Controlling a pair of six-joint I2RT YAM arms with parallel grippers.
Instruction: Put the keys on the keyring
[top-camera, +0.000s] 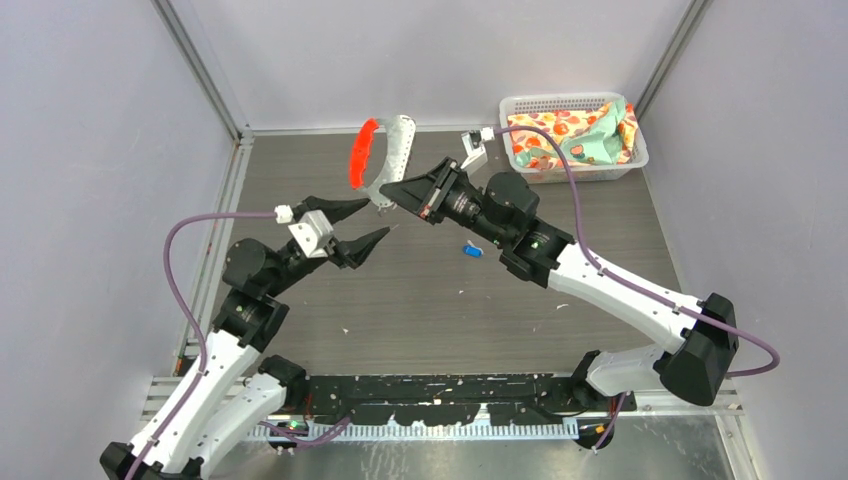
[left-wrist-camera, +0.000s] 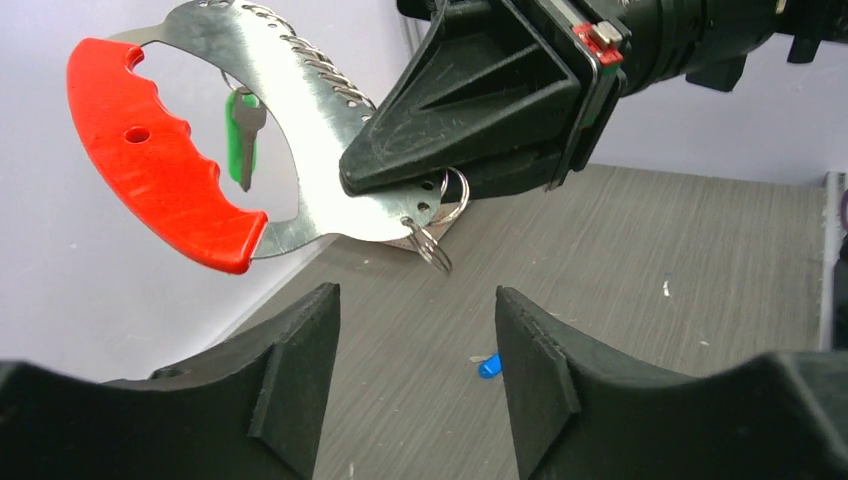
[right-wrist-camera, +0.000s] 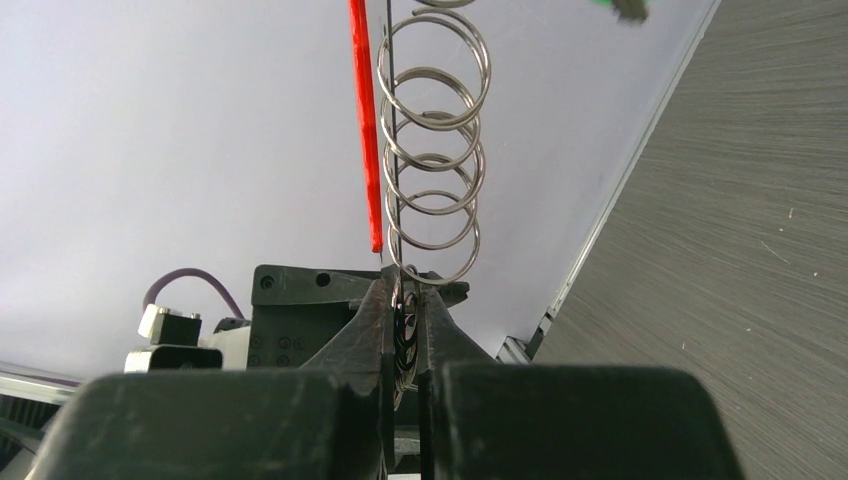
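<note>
The biggest risk is arm against arm. The right claw (top-camera: 400, 190) is clamped shut on the keyring (top-camera: 385, 150), pinching its metal plate by one lower corner and holding it in the air above the worktop (top-camera: 420, 300). The left claw (top-camera: 378, 217) is just beside and below it, about half open with nothing between its fingers. If the left claw rises or swings carelessly, it can knock the plate or the right fingers.

The hold itself is the next worry. It takes only an edge of the plate, so the red tag (left-wrist-camera: 150, 160) overhangs far to one side. A bump there could twist the keyring in the jaws or pull it loose. The small wire loops (left-wrist-camera: 432, 243) hang right at the pinch point and would easily snag a fingertip.

The green key (left-wrist-camera: 240, 135) seems to hang already in the plate's opening, and a jolt would set it swinging. The blue key (top-camera: 472, 250) lies flat on the worktop under the right arm. It is tiny and thin, so a pick could skid it away or miss.

As for room, the side walls and back rail stand well apart from both claws. The basket (top-camera: 520, 103) sits in the far right corner, away from the work. Bare worktop lies all round the blue key, but the right forearm overhangs it, so the approach is best made from the left and near side.
</note>
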